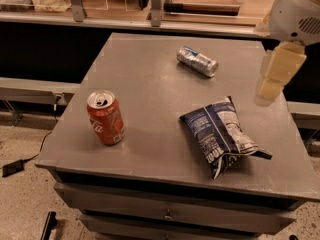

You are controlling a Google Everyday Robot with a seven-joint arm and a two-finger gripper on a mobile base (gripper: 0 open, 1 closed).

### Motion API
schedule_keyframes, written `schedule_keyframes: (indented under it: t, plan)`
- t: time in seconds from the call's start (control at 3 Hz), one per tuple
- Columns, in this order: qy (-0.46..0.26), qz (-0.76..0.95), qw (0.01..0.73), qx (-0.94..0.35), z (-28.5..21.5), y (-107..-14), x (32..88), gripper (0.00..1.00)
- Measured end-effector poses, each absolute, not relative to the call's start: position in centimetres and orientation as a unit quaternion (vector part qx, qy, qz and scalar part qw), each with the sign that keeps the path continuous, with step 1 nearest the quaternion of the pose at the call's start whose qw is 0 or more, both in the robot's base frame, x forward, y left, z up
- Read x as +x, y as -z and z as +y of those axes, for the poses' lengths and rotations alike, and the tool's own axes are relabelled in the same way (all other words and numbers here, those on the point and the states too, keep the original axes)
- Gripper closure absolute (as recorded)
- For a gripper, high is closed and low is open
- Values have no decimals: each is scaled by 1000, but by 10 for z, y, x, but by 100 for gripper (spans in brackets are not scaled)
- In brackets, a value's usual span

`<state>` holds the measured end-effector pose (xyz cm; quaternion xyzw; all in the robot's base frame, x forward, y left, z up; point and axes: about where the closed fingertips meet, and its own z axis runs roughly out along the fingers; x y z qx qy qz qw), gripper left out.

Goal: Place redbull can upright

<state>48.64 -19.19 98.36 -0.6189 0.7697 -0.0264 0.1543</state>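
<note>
The redbull can [197,61], slim and silver with blue patches, lies on its side at the far middle of the grey table [150,129]. My gripper [272,79] hangs at the right edge of the view, above the table's right side, to the right of the can and a little nearer, apart from it. It holds nothing that I can see. The white arm [297,11] reaches in from the top right corner.
A red Coca-Cola can [105,117] stands upright at the table's front left. A dark blue and white snack bag [220,134] lies at the front right. A wooden shelf [150,6] runs behind the table. Drawers [170,214] sit under the tabletop.
</note>
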Motion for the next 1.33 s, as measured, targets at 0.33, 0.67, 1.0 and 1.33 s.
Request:
schedule_keyframes:
  t: [0.33,0.67,1.0,1.33]
  plan:
    - [27,759,161,-631,-168,-998,543,0]
    - [37,757,167,-630,-142,-1000,603,0]
    - [44,771,172,-611,-127,-985,652,0]
    - [66,799,178,-571,-128,-971,683,0]
